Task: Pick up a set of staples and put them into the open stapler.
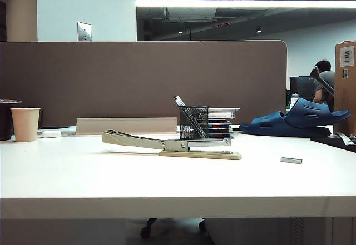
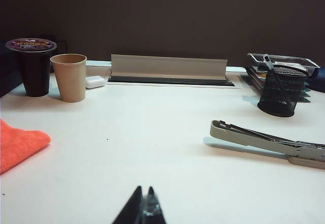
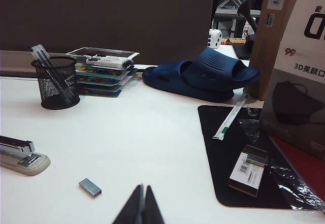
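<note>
A wide white bench fills the exterior view, with a tall grey-brown partition panel along its back edge at 12 o'clock.

A pair of dark blue rubber slippers lies at 2 o'clock on the bench.

The long beige desk stapler lies near the middle with its slim arm raised open and pointing toward 9 o'clock, its silver magazine exposed. Just behind it, at 12 o'clock from its base, stands a black mesh pen holder beside a stack of flat trays.

A tan paper cup stands at 9 o'clock, next to a dark lidded cup.

The set of staples, a small silvery-grey metal bar, lies flat on the bare bench at 3 o'clock from the stapler, well apart from it and untouched.

Neither arm shows in the exterior view. In the left wrist view, the left hand hangs over the bench near the front edge, its fingers pressed together, gripping nothing. In the right wrist view, the right hand is likewise closed and empty, near the staples.
</note>
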